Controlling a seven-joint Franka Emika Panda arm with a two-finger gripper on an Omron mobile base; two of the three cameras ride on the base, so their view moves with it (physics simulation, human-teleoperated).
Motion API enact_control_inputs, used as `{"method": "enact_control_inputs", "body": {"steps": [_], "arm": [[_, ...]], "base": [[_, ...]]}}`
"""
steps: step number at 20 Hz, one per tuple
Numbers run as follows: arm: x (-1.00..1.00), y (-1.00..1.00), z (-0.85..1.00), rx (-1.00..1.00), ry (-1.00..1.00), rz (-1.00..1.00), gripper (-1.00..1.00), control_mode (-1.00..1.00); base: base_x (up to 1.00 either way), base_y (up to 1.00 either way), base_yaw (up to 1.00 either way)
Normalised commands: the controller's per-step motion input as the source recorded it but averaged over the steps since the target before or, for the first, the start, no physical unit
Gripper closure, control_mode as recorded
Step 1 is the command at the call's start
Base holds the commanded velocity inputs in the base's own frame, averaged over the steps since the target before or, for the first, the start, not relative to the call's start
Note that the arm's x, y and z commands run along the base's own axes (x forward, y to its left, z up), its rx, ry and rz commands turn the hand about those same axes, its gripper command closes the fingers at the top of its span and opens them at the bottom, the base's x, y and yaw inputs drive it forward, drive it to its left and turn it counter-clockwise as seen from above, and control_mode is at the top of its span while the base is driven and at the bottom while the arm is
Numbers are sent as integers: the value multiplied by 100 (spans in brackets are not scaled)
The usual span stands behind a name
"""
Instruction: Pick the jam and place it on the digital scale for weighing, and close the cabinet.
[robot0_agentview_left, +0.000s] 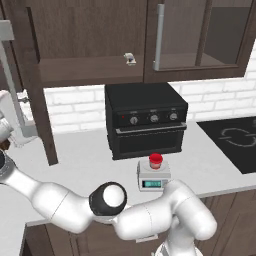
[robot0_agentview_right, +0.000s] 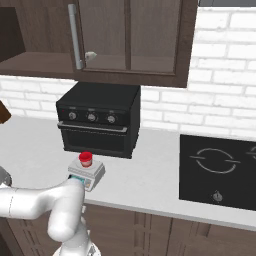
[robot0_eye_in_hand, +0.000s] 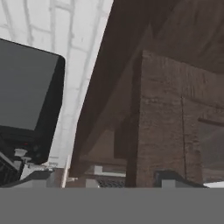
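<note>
Small squat red jam jar (robot0_agentview_left: 156, 160) with red lid already sitting upright on round plate of light-grey square digital scale (robot0_agentview_left: 153, 178), teal display facing front, on pale tabletop (robot0_agentview_left: 210, 160) just ahead of black countertop oven (robot0_agentview_left: 145, 120). Well off to the right of the tool and below it. Remaining: dark brown wooden wall cabinet, left door (robot0_agentview_left: 37, 100) swung open, edge-on; right glass door (robot0_agentview_left: 200, 35) with long silver bar handle (robot0_agentview_left: 159, 37) shut. Door judged stiff, light, free-swinging on hinges; best pushed flat on outer face near free edge, no grasp needed. Tool (robot0_eye_in_hand: 116, 181) close beside open door panel; finger tips (robot0_eye_in_hand: 173, 177) barely poke into hand view, spread or pressed together cannot tell. Small grey-white object (robot0_agentview_left: 130, 59) on cabinet shelf, irrelevant.
</note>
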Motion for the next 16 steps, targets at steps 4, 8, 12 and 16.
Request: {"method": "enact_control_inputs", "body": {"steps": [4,8,12,16], "arm": [[4,-100,34,0,24,0,-100,-100],[30,-100,31,0,31,0,-100,-100],[18,-100,37,0,27,1,-100,-100],[12,-100,53,0,19,5,-100,-100]], "base": [[0,0,0],[0,0,0],[0,0,0],[0,0,0]]}}
